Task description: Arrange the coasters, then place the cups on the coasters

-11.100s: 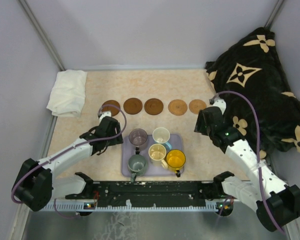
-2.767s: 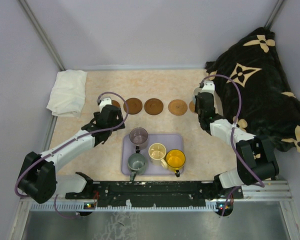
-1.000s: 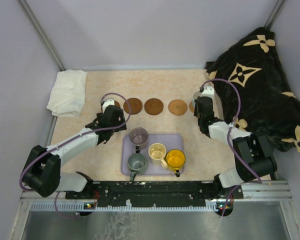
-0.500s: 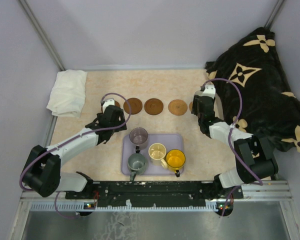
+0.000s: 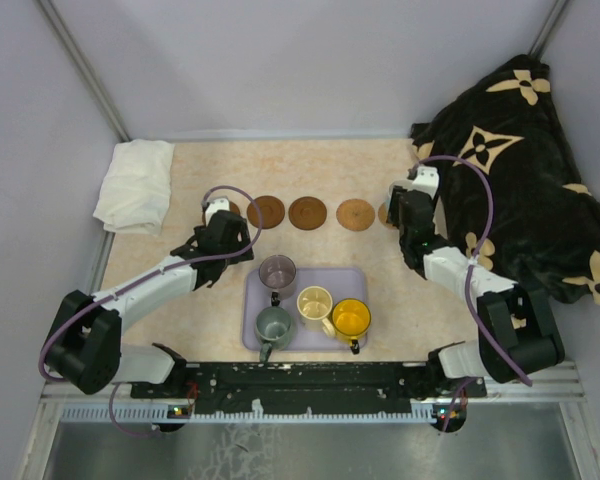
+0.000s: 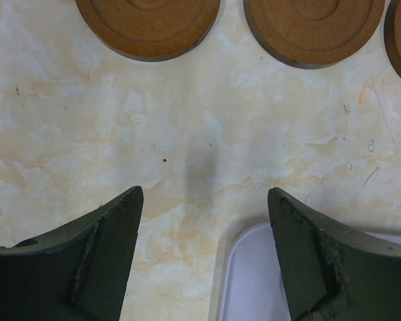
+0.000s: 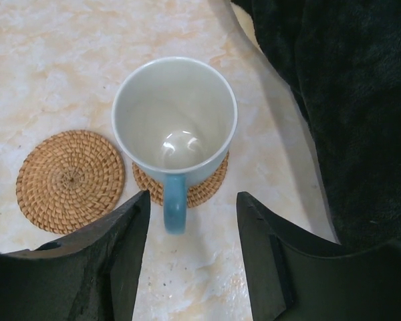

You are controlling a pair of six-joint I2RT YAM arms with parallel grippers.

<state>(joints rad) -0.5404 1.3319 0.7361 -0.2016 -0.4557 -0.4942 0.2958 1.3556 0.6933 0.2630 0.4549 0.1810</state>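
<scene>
Blue mug [image 7: 174, 124] upright on woven coaster [image 7: 202, 187], handle toward right tool [image 7: 192, 200], apart, seemingly clear; left tool [image 6: 205, 194] apart.

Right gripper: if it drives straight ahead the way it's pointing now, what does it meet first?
Probably the light blue mug: its handle points back between the open jaws of the right gripper. The mug sits on a woven coaster; the height above it is unclear.
</scene>
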